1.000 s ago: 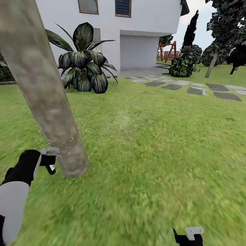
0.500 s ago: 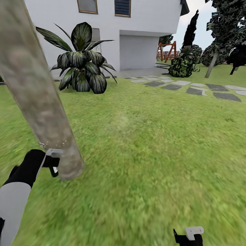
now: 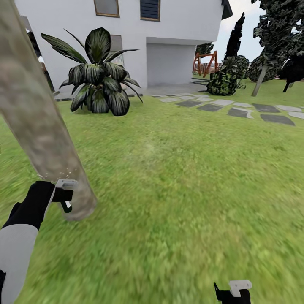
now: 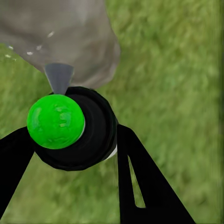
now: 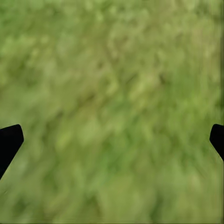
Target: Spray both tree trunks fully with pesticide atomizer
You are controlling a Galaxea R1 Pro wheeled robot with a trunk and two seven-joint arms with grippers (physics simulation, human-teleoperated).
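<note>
A thick, mottled grey-brown tree trunk (image 3: 40,122) leans across the left of the head view and meets the lawn near my left arm. My left gripper (image 3: 64,195) is shut on the pesticide atomizer (image 3: 62,197), right beside the trunk's base. In the left wrist view the atomizer (image 4: 79,130) is a black round body with a green ball on top, held between the black fingers (image 4: 140,182). Its grey nozzle (image 4: 59,77) points at the trunk (image 4: 70,32). White specks of pesticide (image 4: 32,49) dot the bark (image 3: 55,175). My right gripper (image 3: 234,291) hangs open over grass (image 5: 112,140).
A striped broad-leaved palm (image 3: 99,80) stands before the white house (image 3: 177,42). Grey stepping stones (image 3: 240,110) cross the lawn at the right. Another tree with a slanted bare trunk (image 3: 260,80) and dark bushes (image 3: 223,82) stand far right. Open grass (image 3: 181,190) lies ahead.
The whole view has shifted, so the trunk now sits further left in the picture. My left gripper stays at the trunk's base with the atomizer. The right gripper has not moved.
</note>
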